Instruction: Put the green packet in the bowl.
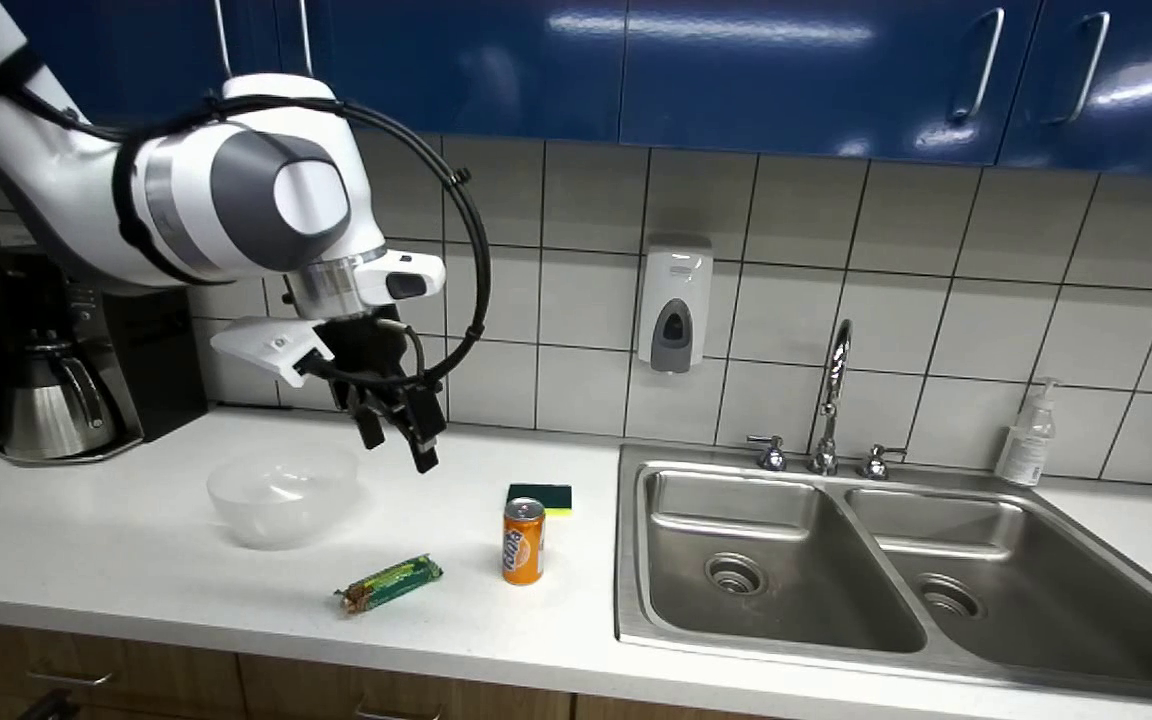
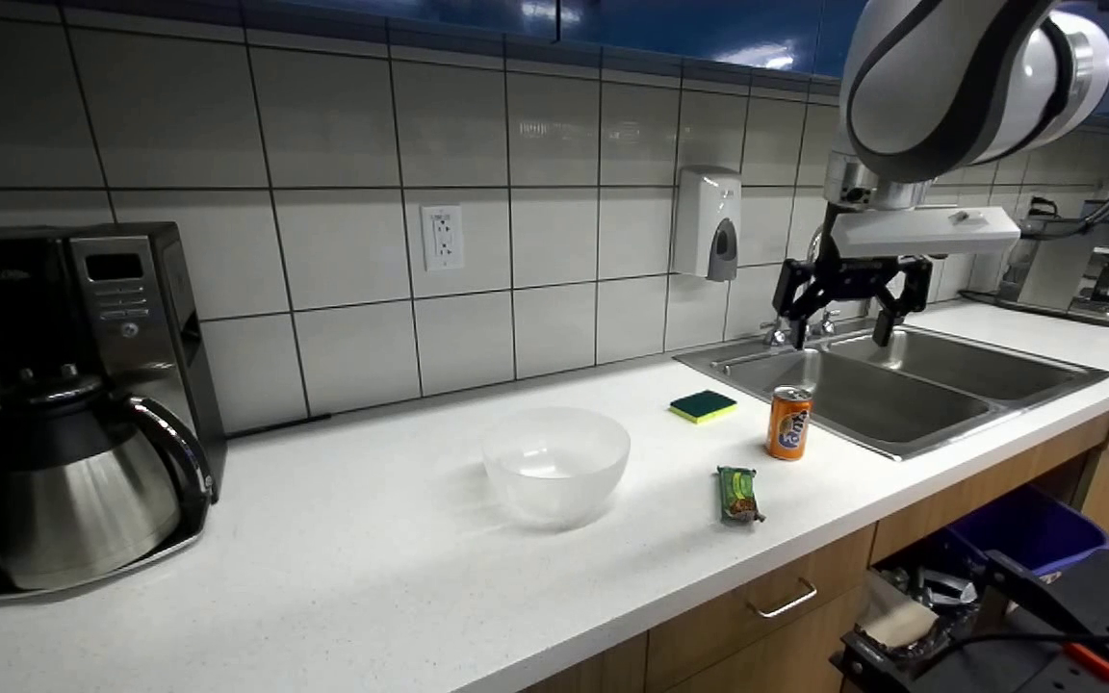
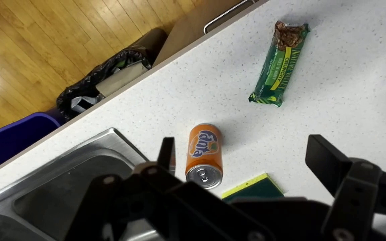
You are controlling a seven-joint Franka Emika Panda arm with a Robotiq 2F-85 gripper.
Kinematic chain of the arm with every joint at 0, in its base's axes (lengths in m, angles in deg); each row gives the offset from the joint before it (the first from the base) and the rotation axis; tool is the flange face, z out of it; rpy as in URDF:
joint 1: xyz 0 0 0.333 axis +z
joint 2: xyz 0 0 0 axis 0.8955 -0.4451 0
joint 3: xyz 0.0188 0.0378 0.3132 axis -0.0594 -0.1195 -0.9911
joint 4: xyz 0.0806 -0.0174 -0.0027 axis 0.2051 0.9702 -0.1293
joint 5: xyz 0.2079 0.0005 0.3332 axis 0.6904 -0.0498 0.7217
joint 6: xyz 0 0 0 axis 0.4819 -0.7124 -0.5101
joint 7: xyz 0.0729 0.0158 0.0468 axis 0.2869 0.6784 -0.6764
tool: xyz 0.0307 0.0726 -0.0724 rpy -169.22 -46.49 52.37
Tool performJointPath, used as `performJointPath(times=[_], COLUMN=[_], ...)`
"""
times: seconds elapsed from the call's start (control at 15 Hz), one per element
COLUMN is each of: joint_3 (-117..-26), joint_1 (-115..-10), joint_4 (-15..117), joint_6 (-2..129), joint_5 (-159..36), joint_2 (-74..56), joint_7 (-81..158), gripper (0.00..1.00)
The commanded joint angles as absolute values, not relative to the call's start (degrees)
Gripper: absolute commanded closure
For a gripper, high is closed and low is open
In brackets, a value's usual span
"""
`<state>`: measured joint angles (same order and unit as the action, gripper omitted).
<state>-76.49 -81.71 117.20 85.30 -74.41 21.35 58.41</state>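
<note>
While the tool (image 2: 842, 337) hangs wide and empty, the Nature Valley Crunchy packet (image 3: 279, 67) lies upper right in the wrist view, its whole trip to the frosted bowl (image 2: 556, 481) still ahead!

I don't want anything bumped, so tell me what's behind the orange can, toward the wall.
A green and yellow sponge lies flat on the counter there. In an exterior view the can hides part of it; anything beneath either one cannot be seen.

White speckled surface (image 2: 343, 597), coffee maker (image 2: 97, 414) left, bowl (image 2: 554, 496), packet (image 1: 391, 583) toward near edge, upright can (image 1: 523, 542), sponge (image 2: 704, 405) behind it, sink (image 1: 877, 555) right
</note>
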Motion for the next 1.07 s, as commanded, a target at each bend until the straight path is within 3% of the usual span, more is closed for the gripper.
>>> performJointPath(times=[0.0, 1.0], joint_3=[-77.3, -68.9], joint_1=[-81.5, -66.6], joint_4=[113.6, 101.3], joint_6=[89.1, 92.5], joint_5=[-76.7, -74.3], joint_2=[14.1, -6.2], joint_7=[61.5, 67.9], gripper=[0.00, 0.00])
